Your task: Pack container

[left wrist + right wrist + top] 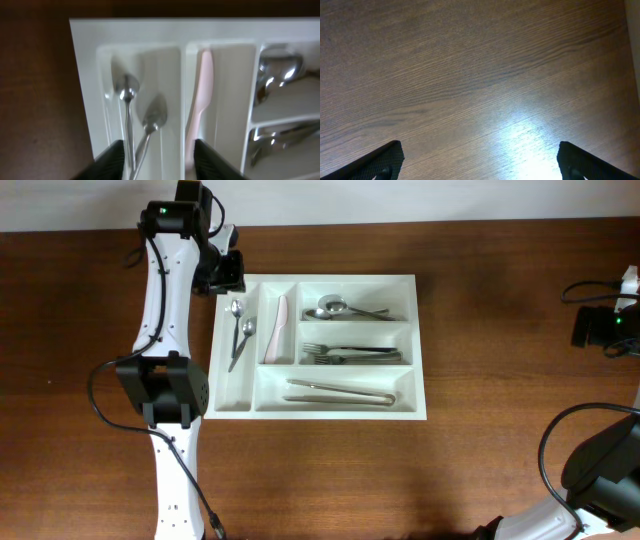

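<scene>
Left gripper [158,156] hangs released, jaws apart and empty, above the far-left corner of the white five-compartment container [421,330] at mid-worktop [500,300]. Its wrist view shows two small spoons [129,95] and a pink utensil [202,85] close up; only overhead shows the forks [345,354] and tongs [340,392]. Right gripper [480,162] gapes wide over wood.

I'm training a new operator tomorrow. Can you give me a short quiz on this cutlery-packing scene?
1. True or false: the pink knife lies in the same compartment as the small spoons.
2. In the overhead view, which long compartment of the container holds the tongs? A top, B middle, C bottom.
3. Fill in: the left gripper hovers open above ___ small spoons.
Key: 1 false; 2 C; 3 two.
</scene>
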You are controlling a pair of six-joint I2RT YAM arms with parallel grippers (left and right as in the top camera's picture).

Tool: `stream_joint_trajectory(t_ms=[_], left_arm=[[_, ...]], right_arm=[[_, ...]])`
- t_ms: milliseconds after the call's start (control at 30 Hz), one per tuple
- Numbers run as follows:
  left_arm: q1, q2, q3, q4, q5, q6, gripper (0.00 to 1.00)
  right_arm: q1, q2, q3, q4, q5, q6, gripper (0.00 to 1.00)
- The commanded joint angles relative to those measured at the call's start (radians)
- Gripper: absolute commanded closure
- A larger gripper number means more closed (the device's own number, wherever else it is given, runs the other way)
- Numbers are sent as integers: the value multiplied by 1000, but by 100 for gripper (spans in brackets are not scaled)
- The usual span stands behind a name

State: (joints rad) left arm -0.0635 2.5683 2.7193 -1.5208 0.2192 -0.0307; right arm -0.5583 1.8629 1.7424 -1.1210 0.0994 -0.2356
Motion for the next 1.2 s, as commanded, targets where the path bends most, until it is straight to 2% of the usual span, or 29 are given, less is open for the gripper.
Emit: stream_joint_trajectory(t_ms=[0,100,200,333,767,967,1067,1167], left_arm=[[2,3,47,32,-5,1,49],[8,3,108,26,-5,10,47],[19,1,223,-18,-6,45,40],[20,0,423,-149,-53,47,39],[2,-306,412,-167,-138,46,39],[-28,-439,304,-167,-174,47,39],[-28,-544,116,-167,-291,47,39],[-28,-646,-101,-167,-301,45,38]], right_arm=[[2,-2,-2,0,5,5,1],[2,-2,-2,0,5,5,1],[2,-2,-2,0,5,5,1],[2,-2,-2,0,5,5,1],[2,-2,-2,0,5,5,1],[2,-2,-2,0,5,5,1],[2,-2,-2,0,5,5,1],[2,-2,-2,0,5,5,1]])
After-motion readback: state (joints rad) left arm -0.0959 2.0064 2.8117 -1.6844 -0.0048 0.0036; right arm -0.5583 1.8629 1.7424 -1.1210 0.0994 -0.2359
